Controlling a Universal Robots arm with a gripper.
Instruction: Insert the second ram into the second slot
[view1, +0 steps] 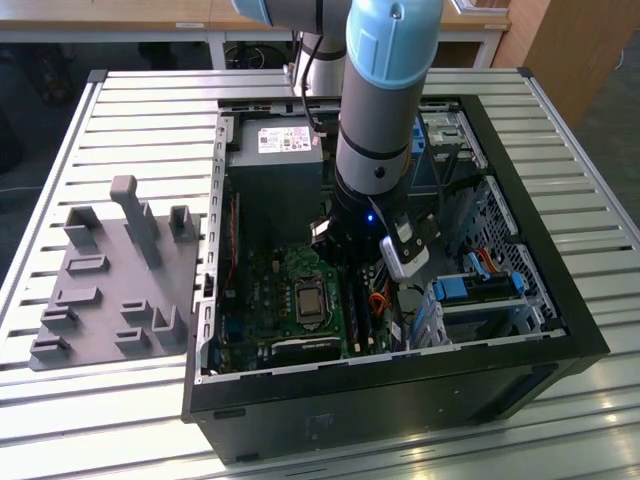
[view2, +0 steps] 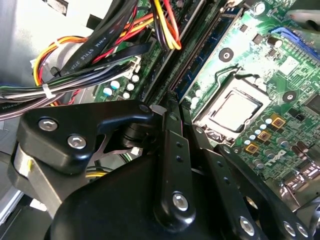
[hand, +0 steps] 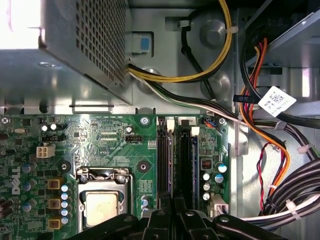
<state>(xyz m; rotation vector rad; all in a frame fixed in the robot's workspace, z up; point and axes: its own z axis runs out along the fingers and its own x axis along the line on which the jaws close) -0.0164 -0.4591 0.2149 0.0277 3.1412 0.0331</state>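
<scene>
You are looking at the arm (view1: 375, 120) reaching down into the open computer case (view1: 520, 330), which is lying on its side on the slatted worktop (view1: 120, 110). The gripper (hand: 172, 200) is hovering directly over the memory slots (hand: 175, 160), near the case's middle, beside the processor socket (hand: 102, 205). Its fingers (view2: 172, 150) are standing pressed close together with almost no gap between them. Whether they are pinching anything, you cannot tell, since the fingertips are hiding what lies beneath them.

In the second wrist view, a thin blue edge, apparently the second ram (view2: 210, 55), is sitting in the slot row alongside the socket, running away from the fingertips. In the first wrist view, the slots are showing dark, with white latches at their far ends.

A bundle of cables (hand: 280, 165) is running along the case wall beside the slots. A grey fixture plate (view1: 110, 290) is resting on the worktop beside the case, toward the exterior view's left edge.
</scene>
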